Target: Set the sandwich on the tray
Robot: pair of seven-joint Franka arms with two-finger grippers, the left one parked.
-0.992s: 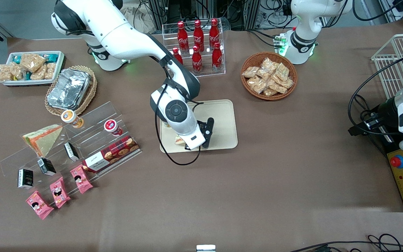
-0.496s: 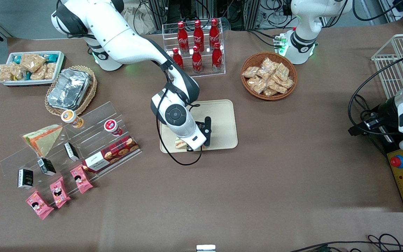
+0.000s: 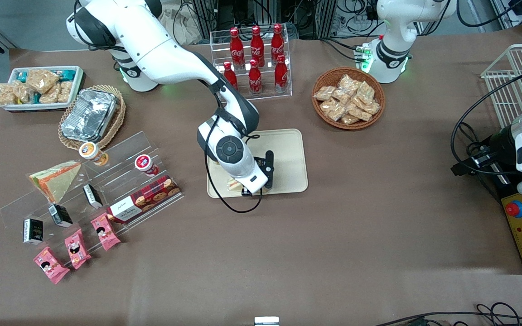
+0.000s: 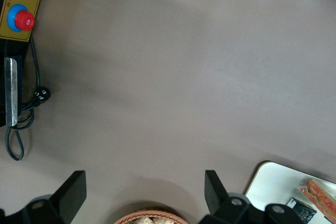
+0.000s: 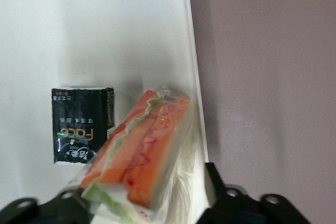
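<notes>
The claw (image 3: 253, 190) is low over the tray's (image 3: 288, 156) edge nearest the front camera, its fingers (image 5: 220, 195) open around the sandwich (image 5: 142, 148); the wedge sits between them with its red-pink and green layers showing through the clear wrap; it lies on the tray, close to the rim; a small black packet (image 5: 81, 124) lies on the tray just beside it; the front view shows only a pale corner of the sandwich under the wrist; toward the working arm's end, a second wedge (image 3: 56, 179) rests on a clear stepped stand (image 3: 120, 174); cola bottles (image 3: 255, 59) stand farther from the camera than the tray.
</notes>
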